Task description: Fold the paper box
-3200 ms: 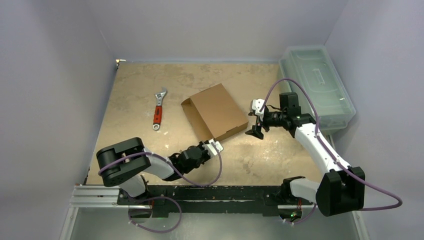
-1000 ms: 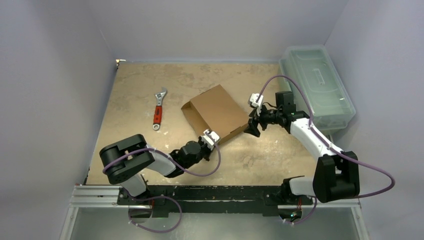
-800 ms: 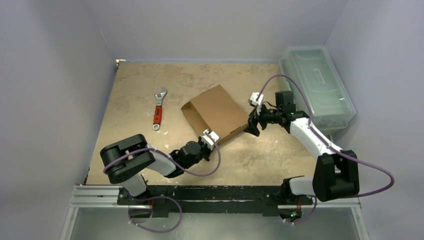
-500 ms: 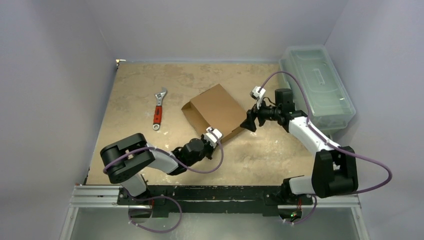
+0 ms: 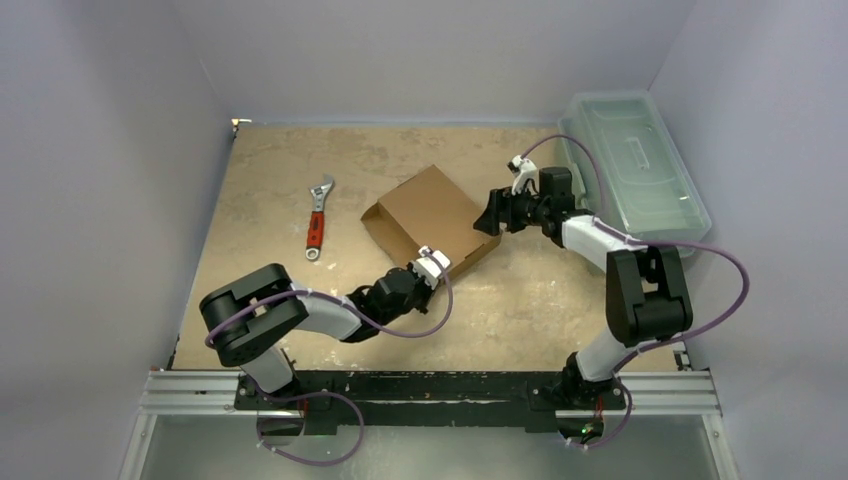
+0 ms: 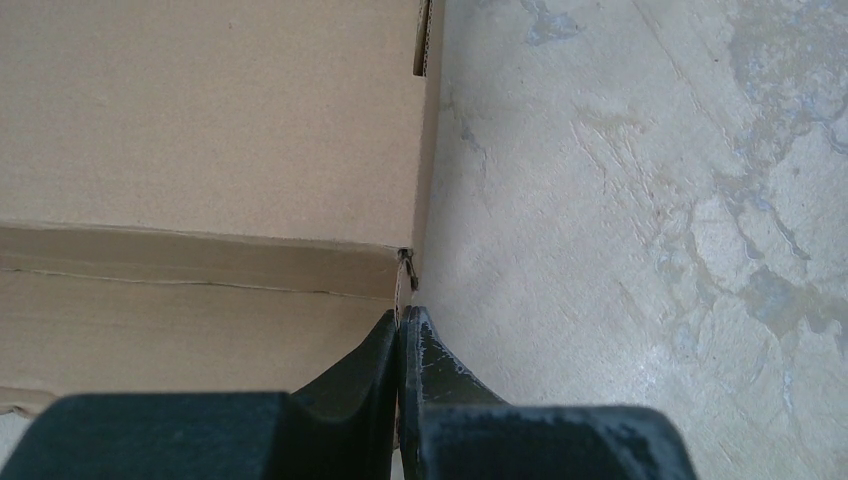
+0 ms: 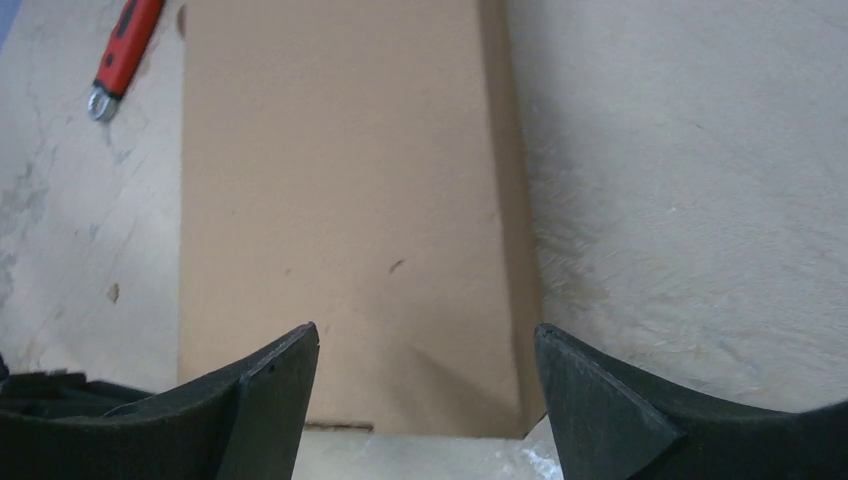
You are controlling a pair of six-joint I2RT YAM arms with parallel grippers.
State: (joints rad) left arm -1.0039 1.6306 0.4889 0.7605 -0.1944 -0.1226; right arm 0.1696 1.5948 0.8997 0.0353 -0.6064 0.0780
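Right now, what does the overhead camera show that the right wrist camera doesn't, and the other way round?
Only the overhead view shows the pale-green plastic bin at the right wall, the whole left arm and right arm, and the left jaws at the paper box's near corner. Only the right wrist view shows close up the right jaws standing wide open, holding nothing, framing the box's end. Both show the brown box and the red-handled wrench lying apart from it on the table.
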